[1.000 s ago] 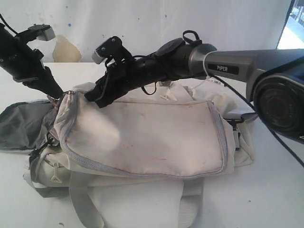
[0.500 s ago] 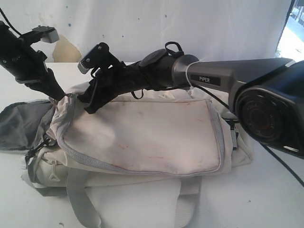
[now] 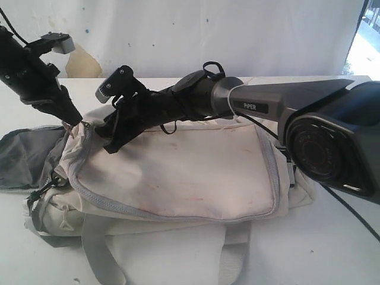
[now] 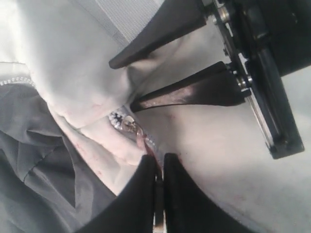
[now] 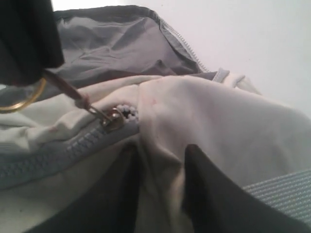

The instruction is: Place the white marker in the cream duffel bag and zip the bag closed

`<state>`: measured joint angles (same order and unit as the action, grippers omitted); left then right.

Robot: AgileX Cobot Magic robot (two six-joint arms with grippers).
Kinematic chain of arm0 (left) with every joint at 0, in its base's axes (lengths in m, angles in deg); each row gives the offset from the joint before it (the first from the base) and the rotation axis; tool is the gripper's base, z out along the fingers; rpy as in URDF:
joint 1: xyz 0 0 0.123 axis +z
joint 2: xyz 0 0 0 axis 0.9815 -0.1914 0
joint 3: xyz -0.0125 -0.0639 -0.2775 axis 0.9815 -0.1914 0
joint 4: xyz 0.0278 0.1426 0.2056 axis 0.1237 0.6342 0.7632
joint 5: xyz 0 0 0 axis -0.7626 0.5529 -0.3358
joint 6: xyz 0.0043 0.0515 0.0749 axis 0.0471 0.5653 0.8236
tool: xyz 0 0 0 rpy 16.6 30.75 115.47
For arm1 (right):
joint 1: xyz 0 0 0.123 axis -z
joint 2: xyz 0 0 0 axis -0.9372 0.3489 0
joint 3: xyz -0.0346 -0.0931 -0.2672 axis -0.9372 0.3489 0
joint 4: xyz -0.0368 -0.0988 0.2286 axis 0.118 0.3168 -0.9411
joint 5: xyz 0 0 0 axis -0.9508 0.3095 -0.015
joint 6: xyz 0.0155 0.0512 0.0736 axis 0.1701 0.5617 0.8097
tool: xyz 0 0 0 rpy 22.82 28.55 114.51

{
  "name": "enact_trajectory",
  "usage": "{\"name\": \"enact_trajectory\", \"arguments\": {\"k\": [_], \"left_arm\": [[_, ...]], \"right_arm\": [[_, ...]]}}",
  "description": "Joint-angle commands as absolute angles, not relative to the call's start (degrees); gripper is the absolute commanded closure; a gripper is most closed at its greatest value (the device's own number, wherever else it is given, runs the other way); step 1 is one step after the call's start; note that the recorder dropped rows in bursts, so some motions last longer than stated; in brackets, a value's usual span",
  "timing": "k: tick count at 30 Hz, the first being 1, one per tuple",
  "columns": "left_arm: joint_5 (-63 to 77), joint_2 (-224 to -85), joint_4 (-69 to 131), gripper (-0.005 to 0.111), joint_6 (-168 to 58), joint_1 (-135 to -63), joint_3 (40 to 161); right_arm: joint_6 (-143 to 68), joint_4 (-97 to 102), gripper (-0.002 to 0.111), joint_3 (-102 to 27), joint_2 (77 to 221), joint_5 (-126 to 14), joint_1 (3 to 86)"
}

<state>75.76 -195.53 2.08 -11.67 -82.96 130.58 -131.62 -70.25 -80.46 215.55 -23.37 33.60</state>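
Left gripper (image 4: 156,160) is fully closed on the zipper pull (image 4: 142,141) at the cream duffel bag (image 3: 178,172) left end. Right gripper (image 5: 162,148) is about half-closed, pinching a bag fabric fold just beside it. Grey lining (image 3: 24,157) spills left onto the table (image 3: 338,237); right arm (image 3: 267,104) spans the bag top.

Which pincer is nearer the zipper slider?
Left. The left pincer is shut on the pull tab hanging off the zipper slider; the right pincer straddles a fold of the cream duffel bag just beside it.

the cream duffel bag (image 3: 178,172) lies on the white table (image 3: 338,249), with its grey lining (image 3: 27,157) spilling out at one end. at that end's top corner sits the left gripper (image 3: 76,122), and just beside it the right gripper (image 3: 111,145), reached across the bag's top.
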Motion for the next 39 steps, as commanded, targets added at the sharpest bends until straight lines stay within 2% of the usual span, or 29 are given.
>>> {"name": "enact_trajectory", "arguments": {"k": [1, 2, 3, 12, 19, 28, 39], "left_arm": [[76.81, -194.59, 1.86, 0.107, -13.66, -83.2, 130.53], [76.81, -194.59, 1.98, 0.107, -14.29, -83.2, 130.53], [76.81, -194.59, 2.08, 0.107, -15.22, -83.2, 130.53], [76.81, -193.92, 2.08, 0.107, -22.2, -83.2, 130.53], [76.81, -191.3, 2.27, 0.107, -22.83, -83.2, 126.63], [76.81, -189.48, 4.41, 0.107, -27.64, -83.2, 121.81], [76.81, -180.78, -2.02, 0.107, -27.62, -83.2, 109.74]], "right_arm": [[-126.81, -69.6, 0.098, -80.52, 215.79, -22.34, 33.35], [-125.6, -69.6, 0.107, -80.52, 215.79, -22.34, 33.35], [-123.76, -69.5, 0.108, -80.52, 215.79, -22.34, 33.35], [-110.27, -68.3, 0.108, -81.81, 215.79, -31.36, 34.02], [-108.15, -68.3, 0.108, -85.63, 215.79, -32.18, 34.24], [-104.03, -68.15, 0.108, -85.98, 215.79, -31.09, 34.98], [-93.13, -63.38, 0.108, -86.21, 215.79, -22.96, 38.29]]}}
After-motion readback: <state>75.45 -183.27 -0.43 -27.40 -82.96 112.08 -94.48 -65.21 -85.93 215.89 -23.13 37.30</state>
